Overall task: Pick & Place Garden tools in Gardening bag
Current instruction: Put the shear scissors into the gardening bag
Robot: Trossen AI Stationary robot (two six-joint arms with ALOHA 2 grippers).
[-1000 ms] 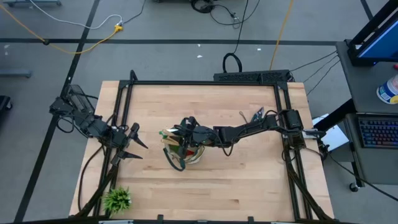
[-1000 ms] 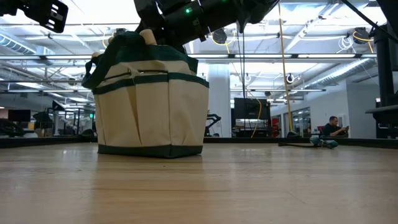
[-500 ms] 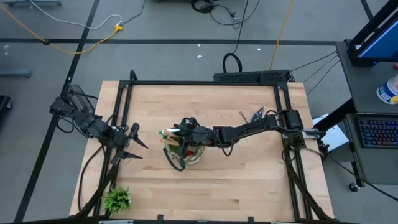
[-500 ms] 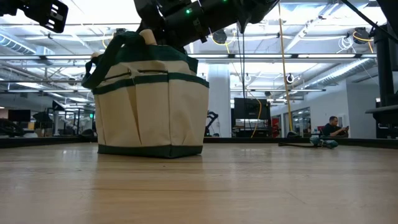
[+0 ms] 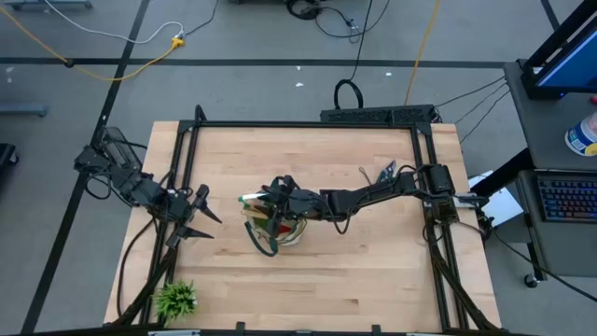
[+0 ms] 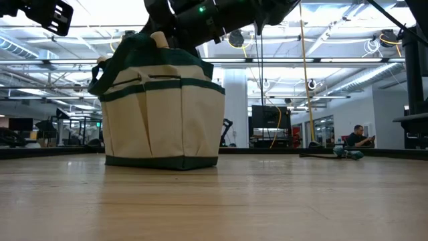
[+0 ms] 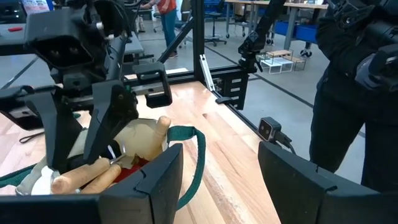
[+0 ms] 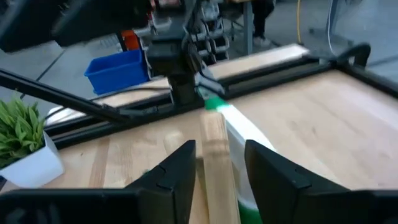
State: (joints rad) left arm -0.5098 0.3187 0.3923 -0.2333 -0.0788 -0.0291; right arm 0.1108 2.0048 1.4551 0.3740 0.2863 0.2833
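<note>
The beige gardening bag (image 5: pixel 277 233) with green trim stands on its base at the table's middle; it also shows in the low view (image 6: pixel 164 110). Wooden tool handles (image 7: pixel 81 177) and something red stick out of its top. My right gripper (image 5: pixel 267 200) hangs over the bag's open top, part open around a wooden handle (image 8: pixel 216 163). A white and green piece (image 8: pixel 231 124) lies right beside that handle. My left gripper (image 5: pixel 198 217) is open and empty, left of the bag, fingers toward it. My right gripper has the wooden handle (image 8: pixel 215 149) between its two fingers (image 8: pixel 168 180), which lie along it and point toward the table's left edge. The handle reaches out past the fingertips above the bag's top. Which tool it belongs to is hidden by the bag and gripper.
A small spiky green plant (image 5: pixel 175 300) in a white pot stands at the table's near left corner. A black frame (image 5: pixel 308 123) runs round the table's edges. A person in dark clothes (image 7: pixel 360 93) stands beyond the table's near side.
</note>
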